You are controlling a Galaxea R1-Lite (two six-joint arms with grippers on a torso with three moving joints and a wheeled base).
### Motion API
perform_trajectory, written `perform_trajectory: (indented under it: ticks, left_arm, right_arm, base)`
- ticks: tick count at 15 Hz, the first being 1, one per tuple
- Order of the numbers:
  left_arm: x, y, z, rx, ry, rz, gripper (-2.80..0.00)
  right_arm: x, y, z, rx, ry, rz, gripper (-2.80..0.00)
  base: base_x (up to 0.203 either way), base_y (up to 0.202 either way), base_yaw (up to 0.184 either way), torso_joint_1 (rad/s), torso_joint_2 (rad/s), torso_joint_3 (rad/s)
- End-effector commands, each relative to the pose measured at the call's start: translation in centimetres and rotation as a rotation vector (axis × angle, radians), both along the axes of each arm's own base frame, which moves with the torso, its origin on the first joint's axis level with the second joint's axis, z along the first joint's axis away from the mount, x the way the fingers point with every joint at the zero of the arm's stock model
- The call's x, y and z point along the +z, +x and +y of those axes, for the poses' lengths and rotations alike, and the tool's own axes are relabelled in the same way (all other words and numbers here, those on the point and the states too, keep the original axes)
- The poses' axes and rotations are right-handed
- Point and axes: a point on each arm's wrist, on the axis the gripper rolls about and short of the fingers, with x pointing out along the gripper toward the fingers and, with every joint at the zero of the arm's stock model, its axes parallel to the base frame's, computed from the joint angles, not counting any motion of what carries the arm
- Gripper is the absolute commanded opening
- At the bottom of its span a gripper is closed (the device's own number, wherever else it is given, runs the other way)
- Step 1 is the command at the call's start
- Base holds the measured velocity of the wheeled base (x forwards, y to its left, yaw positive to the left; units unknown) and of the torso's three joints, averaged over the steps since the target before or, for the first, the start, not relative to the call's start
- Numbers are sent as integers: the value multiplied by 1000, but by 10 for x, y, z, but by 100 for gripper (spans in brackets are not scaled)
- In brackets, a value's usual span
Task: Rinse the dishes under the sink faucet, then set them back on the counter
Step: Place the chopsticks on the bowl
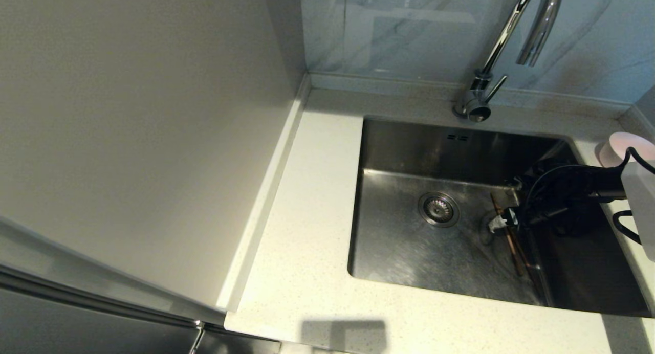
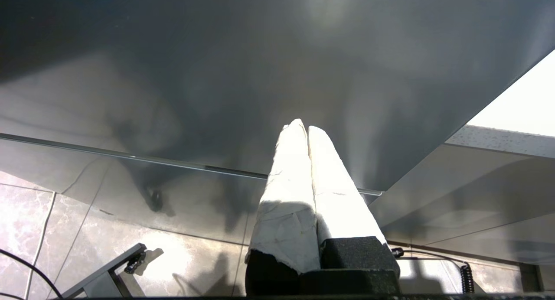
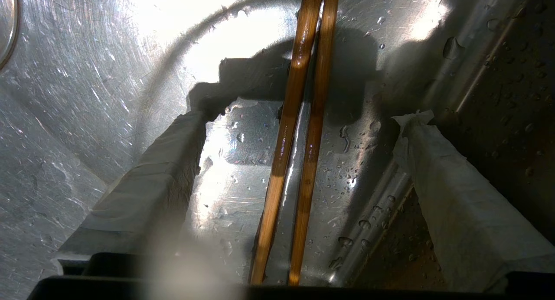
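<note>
Two thin brown chopsticks [image 3: 289,131] lie side by side on the wet floor of the steel sink [image 1: 409,251], close to its right wall [image 1: 513,246]. My right gripper [image 3: 303,118] is lowered into the sink [image 1: 504,222] and open, one taped finger on each side of the chopsticks, not touching them. A pale pink bowl [image 1: 621,144] sits on the counter [image 1: 307,190] right of the sink, partly hidden by my right arm. The chrome faucet [image 1: 511,31] arches over the back of the sink. My left gripper [image 2: 302,127] is shut and empty, parked low in front of a dark cabinet.
The round strainer drain [image 1: 438,208] sits mid-floor, left of the chopsticks. A plain beige wall panel [image 1: 128,139] bounds the counter on the left, and a marbled backsplash [image 1: 399,31] stands behind. The sink's right wall [image 3: 498,96] is close beside one right finger.
</note>
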Motion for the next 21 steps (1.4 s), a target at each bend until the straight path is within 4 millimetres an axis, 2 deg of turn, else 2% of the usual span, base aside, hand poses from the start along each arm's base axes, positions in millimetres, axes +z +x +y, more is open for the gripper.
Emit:
perform_trajectory:
  ticks: [1,2,3,4,8,12,17,21]
  left_arm:
    - [0,0,0,0,-1,-3,-280]
    - [0,0,0,0,-1,-3,-280]
    - [0,0,0,0,-1,-3,-280]
    - [0,0,0,0,-1,-3,-280]
    - [0,0,0,0,-1,-3,-280]
    - [0,0,0,0,-1,-3,-280]
    - [0,0,0,0,-1,-3,-280]
    - [0,0,0,0,-1,-3,-280]
  right_arm:
    - [-2,0,0,0,-1,5,0]
    - [-2,0,0,1,-2,7,0]
    - [-2,-1,1,3,-3,10,-199]
    - [-2,-1,1,3,-3,9,-280]
    - [5,-3,5,20,-17,8,-280]
    - [13,-9,17,39,-29,19,-280]
    - [13,-16,30,53,-36,53,-280]
    - [26,-10,37,48,-65,11,-280]
  base:
    - [0,0,0,0,0,0]
    - [0,0,0,0,0,0]
    - [0,0,0,0,0,0]
    - [0,0,0,0,0,0]
    - [0,0,0,0,0,0]
    - [0,0,0,0,0,0]
    - [0,0,0,0,0,0]
    - [0,0,0,0,0,0]
